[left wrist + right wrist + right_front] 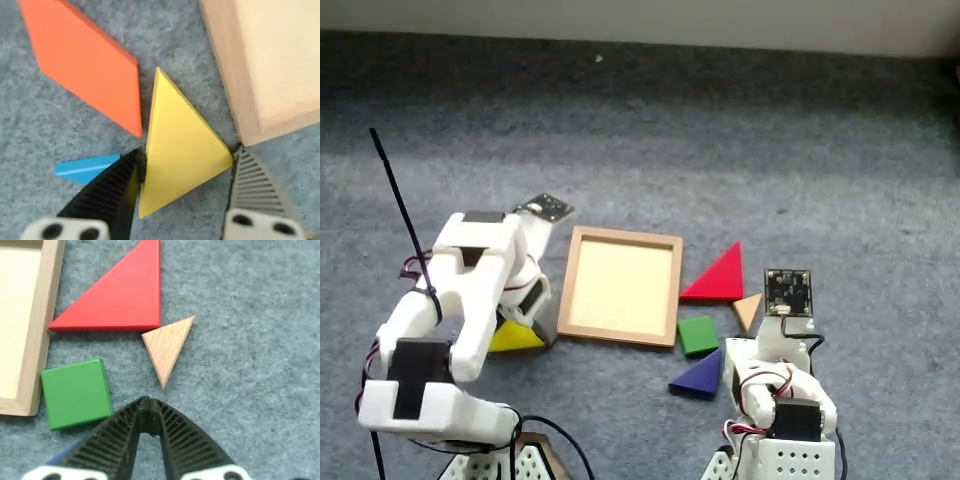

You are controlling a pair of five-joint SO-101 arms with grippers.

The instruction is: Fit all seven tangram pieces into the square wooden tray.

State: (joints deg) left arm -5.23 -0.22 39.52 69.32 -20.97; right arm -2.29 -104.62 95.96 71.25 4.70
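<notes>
The square wooden tray [620,237] lies empty in the middle of the grey carpet. Beside its near left corner, my left gripper [530,325] is down at the yellow triangle [515,337]. In the left wrist view the left gripper [190,155] is shut on the yellow triangle [180,150], with a finger touching each side. An orange parallelogram [85,65] and a light blue piece [85,167] lie beside it, and the tray's rim [225,65] is close by. To the right of the tray lie a red triangle [718,277], a wooden triangle [748,312], a green square [697,335] and a dark blue triangle [700,375]. My right gripper [147,402] is shut and empty, just short of the wooden triangle [167,345].
A thin black rod [400,210] slants up at the far left. Open carpet stretches beyond the tray toward the pale wall strip [720,20]. Both arm bases stand at the near edge.
</notes>
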